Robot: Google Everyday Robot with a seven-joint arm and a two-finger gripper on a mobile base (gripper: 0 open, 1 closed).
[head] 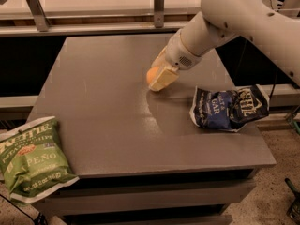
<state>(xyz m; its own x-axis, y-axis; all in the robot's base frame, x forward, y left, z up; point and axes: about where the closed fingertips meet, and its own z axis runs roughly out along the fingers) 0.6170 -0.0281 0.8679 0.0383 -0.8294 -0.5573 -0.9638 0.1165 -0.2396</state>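
My counter [103, 102] has 2 bags at its edges. The green chip bag [35, 161] hangs over the front left corner. The blue chip bag [229, 108] lies crumpled at the right edge, partly past it. Between them the middle and the left half lie open. The back edge meets a rail.

My arm [234, 18] comes in from the upper right and slopes down to the left, wrist bent low. My tool [161, 76] sits on the counter's middle, right against 1 orange [152, 74], covering its right side. Whether it grips the orange or only touches it, I cannot tell.
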